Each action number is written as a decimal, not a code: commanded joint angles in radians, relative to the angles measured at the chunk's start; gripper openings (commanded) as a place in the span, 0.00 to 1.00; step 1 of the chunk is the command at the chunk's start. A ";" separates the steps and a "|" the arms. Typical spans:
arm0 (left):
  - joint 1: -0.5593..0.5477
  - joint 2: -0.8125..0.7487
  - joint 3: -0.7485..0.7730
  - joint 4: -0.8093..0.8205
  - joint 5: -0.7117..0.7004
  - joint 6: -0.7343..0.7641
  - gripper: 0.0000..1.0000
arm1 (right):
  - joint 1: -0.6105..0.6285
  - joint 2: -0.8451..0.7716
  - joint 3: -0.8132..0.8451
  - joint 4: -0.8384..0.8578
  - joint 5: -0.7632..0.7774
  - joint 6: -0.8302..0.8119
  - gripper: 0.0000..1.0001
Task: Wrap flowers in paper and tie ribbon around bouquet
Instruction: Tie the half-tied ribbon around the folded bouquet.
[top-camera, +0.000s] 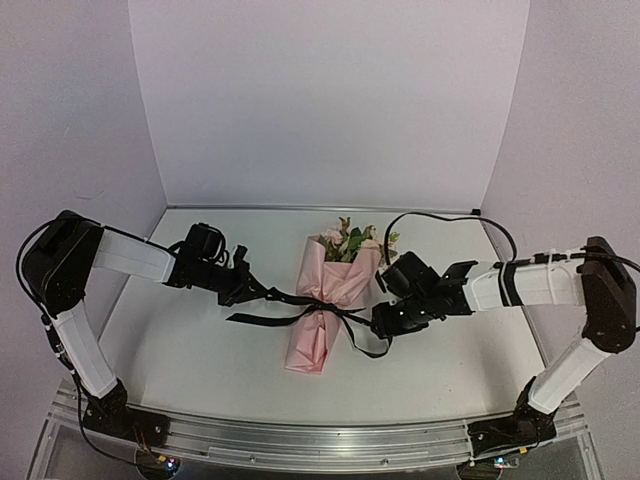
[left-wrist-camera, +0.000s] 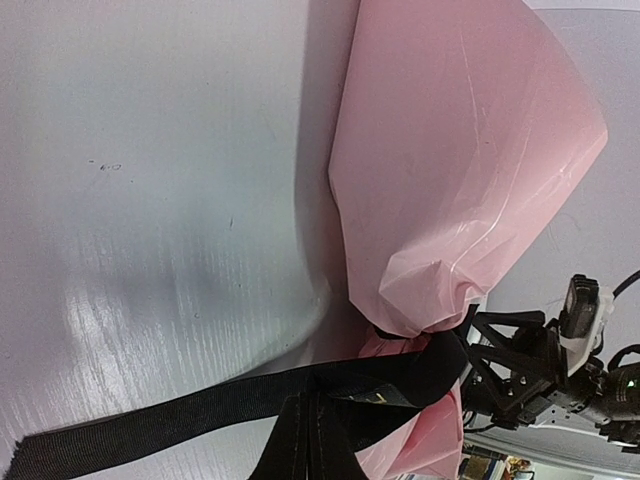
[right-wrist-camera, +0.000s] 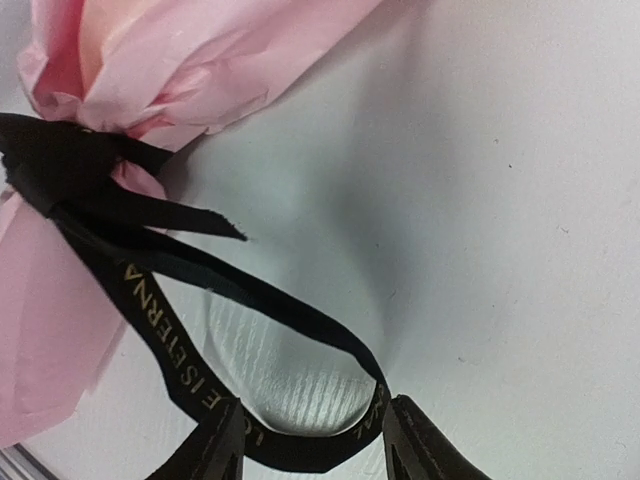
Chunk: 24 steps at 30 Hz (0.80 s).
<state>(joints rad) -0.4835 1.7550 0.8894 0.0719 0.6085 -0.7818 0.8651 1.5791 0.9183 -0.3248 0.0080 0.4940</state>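
**Bouquet (top-camera: 335, 275) tied, lying mid-table**

Its paper (top-camera: 308, 350) tail pointed toward the base rail. At the waist the ribbon (top-camera: 285, 297) was knotted. The left gripper (top-camera: 250, 288) pinched 1 end taut, likely steadying the knot, while the right gripper (top-camera: 383, 325) stood parted around a slack loop. Farthest lay the flowers (top-camera: 352, 242).

Left arm (top-camera: 120, 255), right arm (top-camera: 530, 283): white links, black joints, black fingers (right-wrist-camera: 425, 450), looping black cable (top-camera: 450, 218), silver base rail (top-camera: 320, 440).
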 joint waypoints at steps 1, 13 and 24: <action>0.002 -0.015 0.020 0.033 0.015 0.018 0.00 | -0.004 0.088 0.066 0.008 0.010 -0.074 0.51; 0.002 0.003 0.042 0.014 0.020 0.029 0.00 | -0.027 0.218 0.129 0.050 -0.009 -0.150 0.46; 0.002 0.003 0.065 0.000 0.030 0.042 0.00 | -0.030 0.161 0.115 0.046 0.000 -0.235 0.60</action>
<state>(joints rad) -0.4835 1.7554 0.9146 0.0685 0.6167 -0.7584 0.8383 1.7925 1.0157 -0.2862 -0.0048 0.3204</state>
